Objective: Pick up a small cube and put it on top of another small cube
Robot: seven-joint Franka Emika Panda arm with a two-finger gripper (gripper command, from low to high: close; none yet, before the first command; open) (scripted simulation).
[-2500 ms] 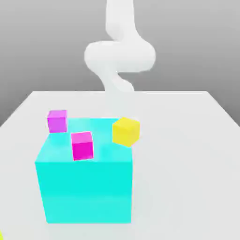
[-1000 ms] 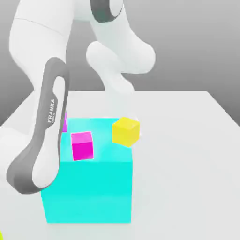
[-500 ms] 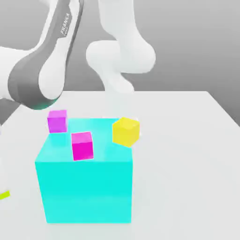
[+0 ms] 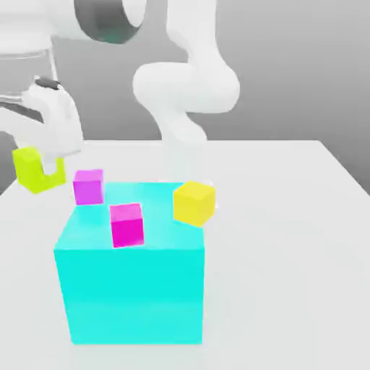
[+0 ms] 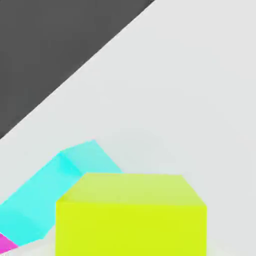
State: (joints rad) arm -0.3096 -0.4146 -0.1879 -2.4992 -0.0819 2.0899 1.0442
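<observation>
We start with the table (image 4: 289, 238), a pale white surface that runs back to a grey backdrop. Above it the white arm (image 4: 191, 79) loops down from the top of the exterior view and reaches across toward the exterior view's left. Next in size comes the big cyan cube (image 4: 130, 289), which sits on the table in the foreground; we also see part of it from the hand view (image 5: 55, 185), lying on the white surface.

We then come to the small things. The gripper (image 4: 45, 162) hangs at the exterior view's left, above the table, and its fingers pinch the small lime cube (image 4: 32, 170), which is lifted clear of the surface and hangs tilted. In the hand view the same lime cube (image 5: 131, 215) sits close in front of the camera.

A yellow cube (image 4: 194, 202) appears just beside the cyan cube's far corner, on the exterior view's right. A magenta cube (image 4: 127, 225) shows on top of the cyan cube, near its front edge. A lighter pink-purple cube (image 4: 88, 186) shows at the cyan cube's far left corner, just beside the held lime cube but apart from it.
</observation>
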